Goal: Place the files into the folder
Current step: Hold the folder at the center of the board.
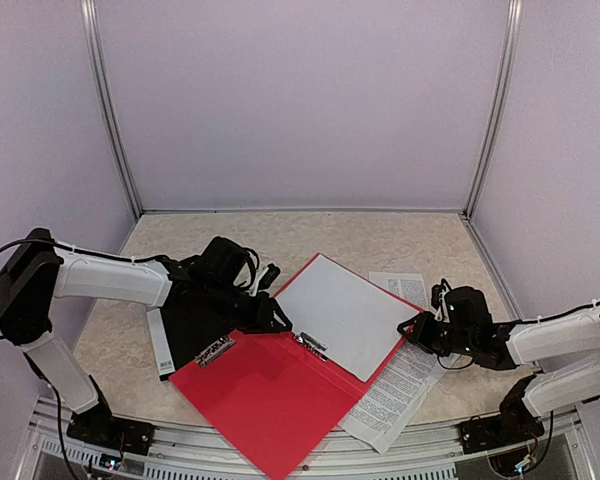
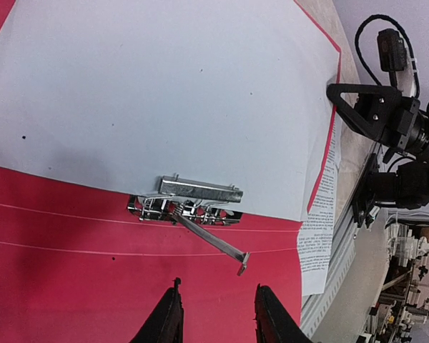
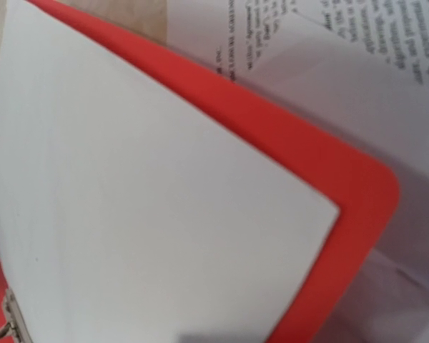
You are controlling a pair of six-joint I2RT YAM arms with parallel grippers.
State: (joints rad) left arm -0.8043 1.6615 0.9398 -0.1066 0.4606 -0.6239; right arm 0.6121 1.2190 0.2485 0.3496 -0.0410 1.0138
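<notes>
We see the bench (image 1: 380,230) carrying an open red folder (image 1: 260,390). A blank white sheet (image 1: 340,310) lies on the folder's right half, one edge at the spine. Printed sheets (image 1: 395,385) lie on the bench, partly under the folder's right edge. Our left tool (image 2: 219,287) hovers over the red cover, spread and empty. Our right tool (image 1: 412,328) sits at the white sheet's right corner; we cannot tell its grip. The metal clip (image 2: 193,200) has its lever raised.

The printed sheet (image 1: 395,385) was half tucked under the folder (image 1: 270,400), text too small to read; tips of the right pincer (image 1: 410,328) didn't show on its wrist cam.
</notes>
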